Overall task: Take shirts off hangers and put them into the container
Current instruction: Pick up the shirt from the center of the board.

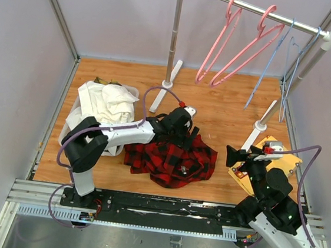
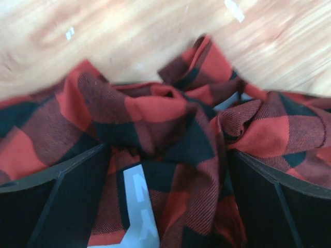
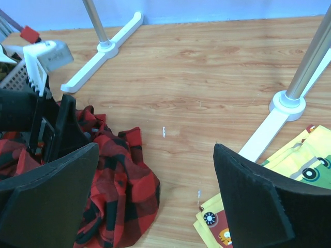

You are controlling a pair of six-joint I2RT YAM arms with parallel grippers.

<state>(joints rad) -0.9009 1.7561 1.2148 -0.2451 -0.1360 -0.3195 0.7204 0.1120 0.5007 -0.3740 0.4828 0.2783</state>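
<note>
The left end effector (image 2: 168, 150) gapes open astride a bunched fold of the red-and-black plaid shirt (image 1: 170, 160), heaped by the wooden bench's (image 1: 227, 101) near edge beside the white mesh laundry basket (image 1: 135, 91), so a shallow pinch could slip mid-lift.

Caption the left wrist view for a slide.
Open left claw straddles the crumpled red-and-black plaid shirt on the wooden table.

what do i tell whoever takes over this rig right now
Left end effector: open, straddling the red shirt, which lies on the table beside the basket.
Right end effector: open, empty.
Done: all four hangers bare on the rail; white shirt in the basket.
Left: get the red shirt into the basket.
</note>
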